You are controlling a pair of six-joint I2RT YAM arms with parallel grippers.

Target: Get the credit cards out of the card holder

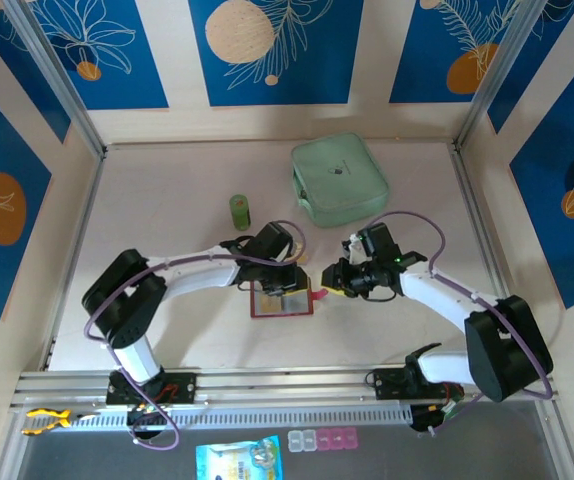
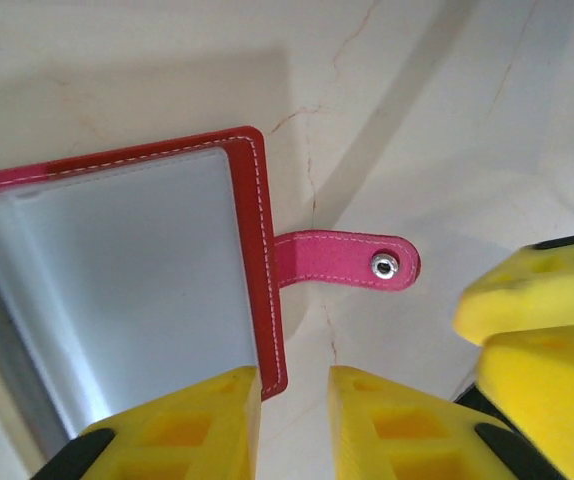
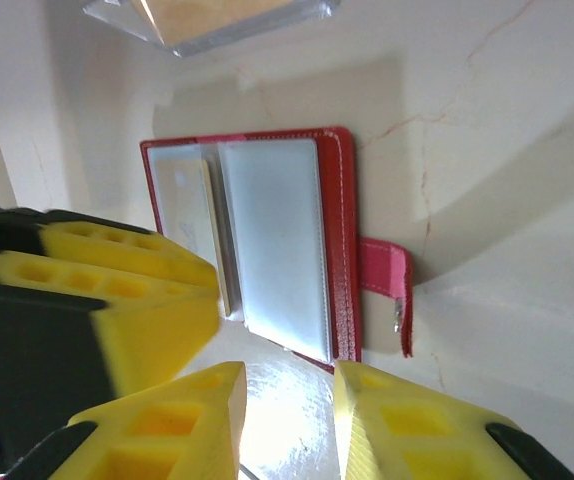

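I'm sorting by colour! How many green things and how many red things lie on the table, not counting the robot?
Green: 2, the pouch and the small roll
Red: 1, the card holder
Total: 3

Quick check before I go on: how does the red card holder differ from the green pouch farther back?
Colour: the card holder is red with a pink tab, the pouch mint green. Size: the card holder is clearly smaller than the pouch. State: the card holder lies open with its clear sleeves up, while the pouch looks closed. Both lie flat on the table.
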